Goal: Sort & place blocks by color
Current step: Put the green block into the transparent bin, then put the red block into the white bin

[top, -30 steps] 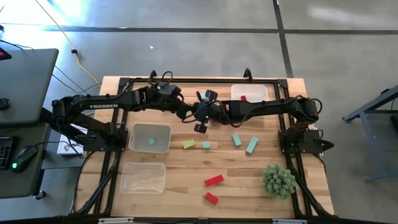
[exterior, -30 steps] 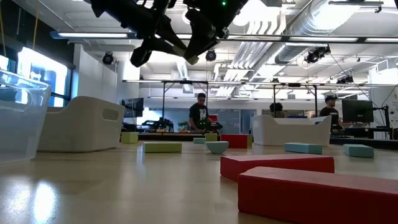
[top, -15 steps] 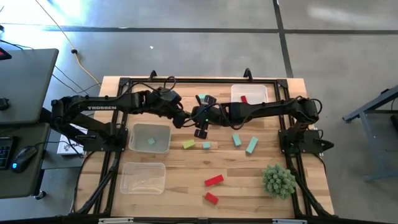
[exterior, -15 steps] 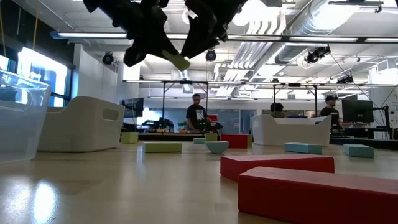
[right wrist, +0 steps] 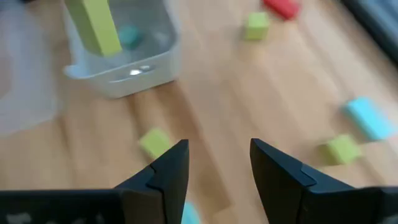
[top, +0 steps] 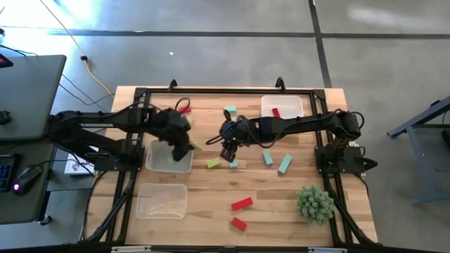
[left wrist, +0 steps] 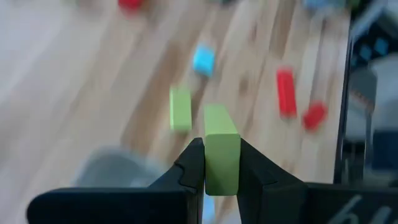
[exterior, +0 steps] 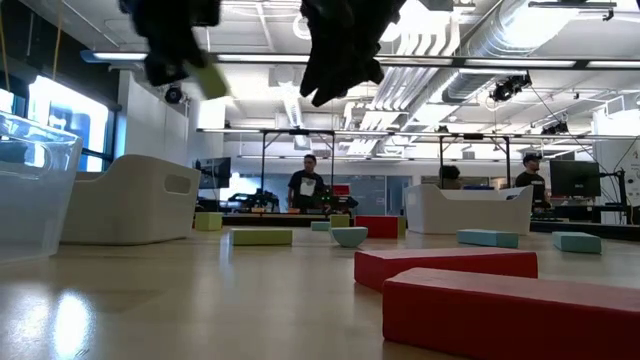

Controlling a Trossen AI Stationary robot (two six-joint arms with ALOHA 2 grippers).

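From where I stand, the wooden table (top: 211, 211) is still mostly a scatter, so the sorting looks only begun. Three trays sit on it: the far tray (top: 292, 102) by the right arm's side has one red block (top: 275, 111) in it, the middle tray (top: 159, 163) near the left arm holds a single teal block (right wrist: 129, 36), and the near tray (top: 162, 199) looks bare as far as I can tell. The spiky plant ball (top: 314, 204) sits off in the near right corner, no part of the job. The left gripper (left wrist: 221, 163) is up over the middle tray's edge with its fingers pinching a yellow-green bar (left wrist: 221, 155) upright between them; I'd guess it is carrying it to a tray. The right gripper (right wrist: 219, 163) hangs above the table's centre, fingers spread with nothing between them, over a loose yellow-green cube (top: 213, 162) and a small teal cube (top: 233, 164). Left to sort, as far as I can count: two teal bars (top: 284, 164) right of centre, another teal piece (top: 229, 110) farther back, two red bars toward the near edge, and a red bit (top: 184, 109) behind the left arm.
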